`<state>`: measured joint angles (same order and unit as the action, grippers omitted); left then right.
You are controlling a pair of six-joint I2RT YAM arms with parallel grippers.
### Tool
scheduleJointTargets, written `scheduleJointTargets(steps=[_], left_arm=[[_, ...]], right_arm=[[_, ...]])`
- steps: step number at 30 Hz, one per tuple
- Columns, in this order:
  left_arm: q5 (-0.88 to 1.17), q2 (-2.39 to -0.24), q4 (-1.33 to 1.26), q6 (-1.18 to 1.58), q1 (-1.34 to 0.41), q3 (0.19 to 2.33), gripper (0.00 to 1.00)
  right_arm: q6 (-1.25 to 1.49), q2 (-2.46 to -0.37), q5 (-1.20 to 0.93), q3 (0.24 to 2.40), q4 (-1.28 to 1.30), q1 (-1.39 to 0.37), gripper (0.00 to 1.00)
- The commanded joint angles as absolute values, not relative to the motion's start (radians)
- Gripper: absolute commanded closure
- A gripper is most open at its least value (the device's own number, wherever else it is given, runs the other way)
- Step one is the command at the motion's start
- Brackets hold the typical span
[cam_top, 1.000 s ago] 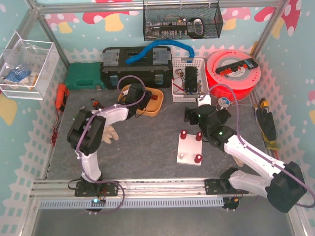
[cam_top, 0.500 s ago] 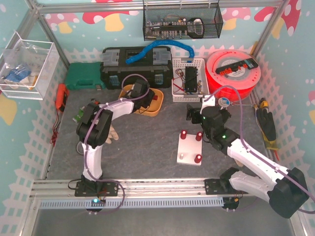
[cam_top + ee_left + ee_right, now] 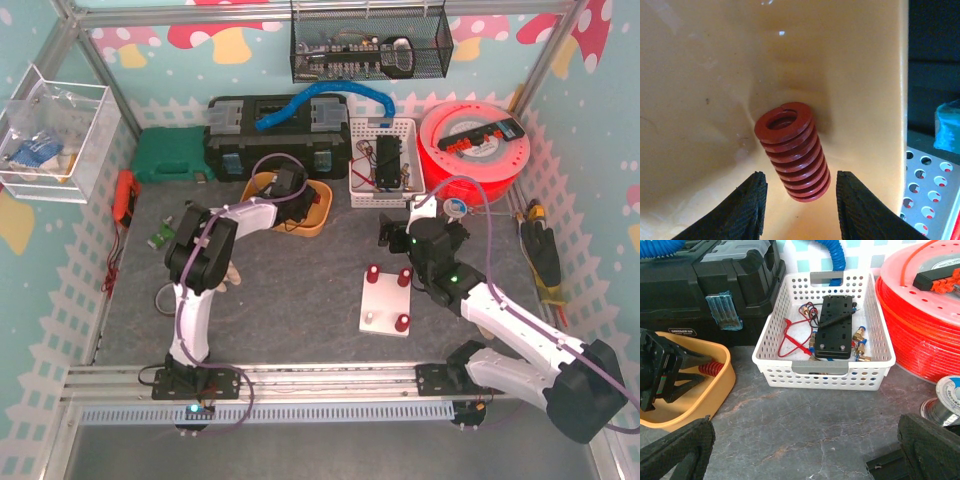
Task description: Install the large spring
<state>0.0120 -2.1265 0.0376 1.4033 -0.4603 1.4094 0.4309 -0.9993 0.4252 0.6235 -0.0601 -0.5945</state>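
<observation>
Large spring (image 3: 792, 150) lies tilted in the orange tray (image 3: 700, 75), mid-frame in our left wrist view. Our left gripper (image 3: 799, 205) is partly open, its fingers flanking the spring's lower end without pinching it. Rightward, our right gripper (image 3: 802, 450) gapes wide and holds nothing.

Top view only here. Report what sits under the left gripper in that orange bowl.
Observer: A red spring lies on the floor of the orange bowl, between the fingers of the left gripper.
Operator: Say whether it's gripped.
Observer: No; the left wrist view shows a gap on each side.
Operator: Check the right gripper.
Observer: Wide open, empty, facing the white basket.
</observation>
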Motion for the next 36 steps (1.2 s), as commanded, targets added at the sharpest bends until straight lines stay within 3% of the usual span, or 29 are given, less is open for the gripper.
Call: scheduleJointTargets(steps=[1,23,36], left_arm=[[0.005,-2.164,0.065,1.405,-0.454,1.459,0.57],[-0.087,-2.266,0.409,1.502,-0.443,1.621,0.59],[-0.049,-2.326,0.427,1.491,-0.44,1.673,0.51]], right_arm=[[0.436,-0.997,0.433,0.611,-0.083,-0.586,0.01],[0.433,-0.977,0.467,0.599,-0.092,-0.583,0.01],[0.436,-0.974,0.479,0.592,-0.095,-0.583,0.01]])
